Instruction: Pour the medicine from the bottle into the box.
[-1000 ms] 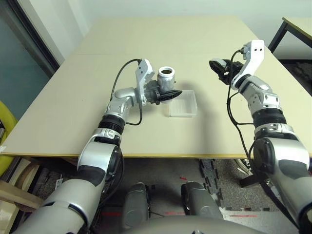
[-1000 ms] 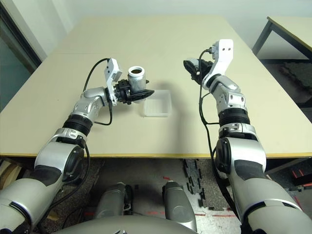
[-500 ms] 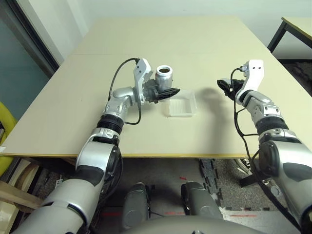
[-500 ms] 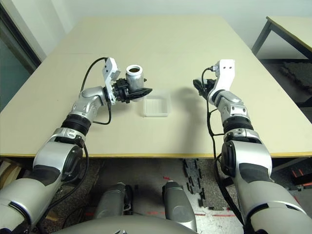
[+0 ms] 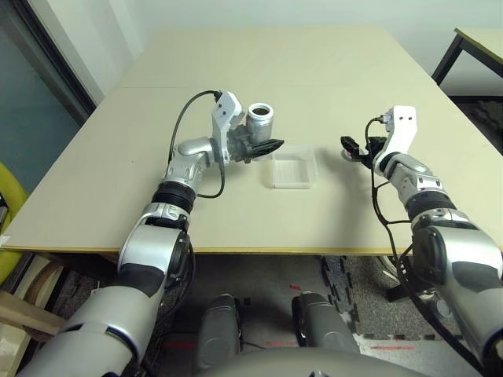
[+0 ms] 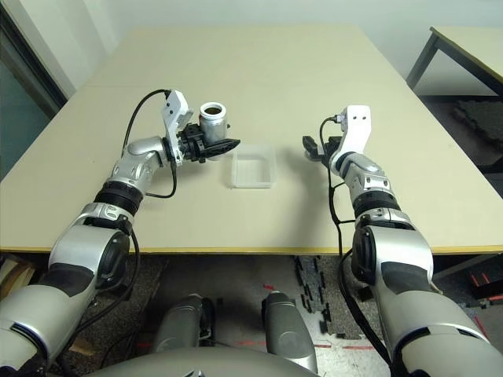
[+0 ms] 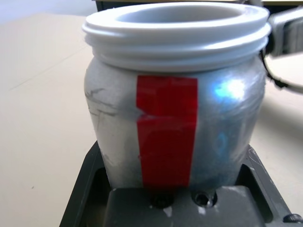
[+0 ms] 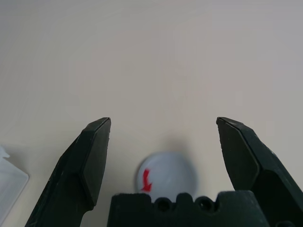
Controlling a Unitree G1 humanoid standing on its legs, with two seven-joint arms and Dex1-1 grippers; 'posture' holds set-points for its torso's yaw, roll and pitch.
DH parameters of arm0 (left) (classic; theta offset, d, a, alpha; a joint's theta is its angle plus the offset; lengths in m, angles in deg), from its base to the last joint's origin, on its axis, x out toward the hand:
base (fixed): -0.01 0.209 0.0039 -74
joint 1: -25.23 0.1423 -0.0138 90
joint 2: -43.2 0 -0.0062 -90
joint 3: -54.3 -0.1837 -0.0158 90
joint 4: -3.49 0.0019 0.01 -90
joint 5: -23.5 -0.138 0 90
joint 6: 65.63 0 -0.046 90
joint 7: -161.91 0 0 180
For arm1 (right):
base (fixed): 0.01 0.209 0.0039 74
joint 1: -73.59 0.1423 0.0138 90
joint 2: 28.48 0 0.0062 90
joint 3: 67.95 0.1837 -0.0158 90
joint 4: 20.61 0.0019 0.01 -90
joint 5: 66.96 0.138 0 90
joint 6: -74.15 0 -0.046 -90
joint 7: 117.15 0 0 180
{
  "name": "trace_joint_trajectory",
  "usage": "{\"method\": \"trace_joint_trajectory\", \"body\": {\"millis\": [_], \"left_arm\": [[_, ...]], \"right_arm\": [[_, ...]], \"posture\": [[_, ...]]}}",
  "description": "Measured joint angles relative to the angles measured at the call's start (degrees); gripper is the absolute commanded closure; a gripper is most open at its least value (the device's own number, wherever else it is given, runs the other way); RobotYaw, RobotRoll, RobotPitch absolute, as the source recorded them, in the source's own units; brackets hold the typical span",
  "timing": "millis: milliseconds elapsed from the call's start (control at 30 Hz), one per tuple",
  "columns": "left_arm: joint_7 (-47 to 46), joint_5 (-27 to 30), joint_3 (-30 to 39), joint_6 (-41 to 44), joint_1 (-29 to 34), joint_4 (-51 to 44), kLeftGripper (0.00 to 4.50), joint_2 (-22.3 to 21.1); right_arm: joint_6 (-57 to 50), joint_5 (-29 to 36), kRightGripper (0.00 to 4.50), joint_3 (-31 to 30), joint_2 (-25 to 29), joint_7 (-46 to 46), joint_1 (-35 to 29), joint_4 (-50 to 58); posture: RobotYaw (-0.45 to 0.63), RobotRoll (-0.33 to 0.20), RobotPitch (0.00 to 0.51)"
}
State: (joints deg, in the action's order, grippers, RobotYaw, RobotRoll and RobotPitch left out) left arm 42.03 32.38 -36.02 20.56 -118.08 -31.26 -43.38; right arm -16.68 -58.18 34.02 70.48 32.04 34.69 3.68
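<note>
One bottle [image 5: 260,119]; one box [image 5: 294,169]; one cap [image 8: 166,175]

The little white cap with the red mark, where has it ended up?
The cap lies flat on the table on the robot's right, between the open fingers of the right claw, well right of the clear box.

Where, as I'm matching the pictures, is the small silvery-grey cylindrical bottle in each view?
Left eye view: small silvery-grey cylindrical bottle, upper left of centre.
Right eye view: bottle upper left of centre.
Left wrist view: bottle centre, close up.
Shared landmark: left gripper, shut on it.
</note>
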Motion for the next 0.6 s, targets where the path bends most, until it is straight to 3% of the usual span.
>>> {"method": "trace_joint_trajectory", "body": {"millis": [233,433,600], "left_arm": [[0.00,-0.06,-0.07,-0.21,-0.13,0.14,1.80,0.06],[-0.28,-0.18,-0.10,-0.33,-0.58,2.01,1.80,-0.01],[-0.56,-0.41,-0.18,-0.47,-2.00,2.34,1.80,-0.05]], "right_arm": [[-3.35,2.33,0.00,-2.36,6.33,-19.41,-1.21,13.95],[-12.15,6.51,0.00,-4.53,12.04,-35.03,-9.74,29.61],[-15.07,8.20,0.00,-5.96,15.52,-41.90,-14.59,38.11]], "posture": [[-0.24,0.000,0.037],[-0.25,0.000,0.038],[-0.25,0.000,0.037]]}}
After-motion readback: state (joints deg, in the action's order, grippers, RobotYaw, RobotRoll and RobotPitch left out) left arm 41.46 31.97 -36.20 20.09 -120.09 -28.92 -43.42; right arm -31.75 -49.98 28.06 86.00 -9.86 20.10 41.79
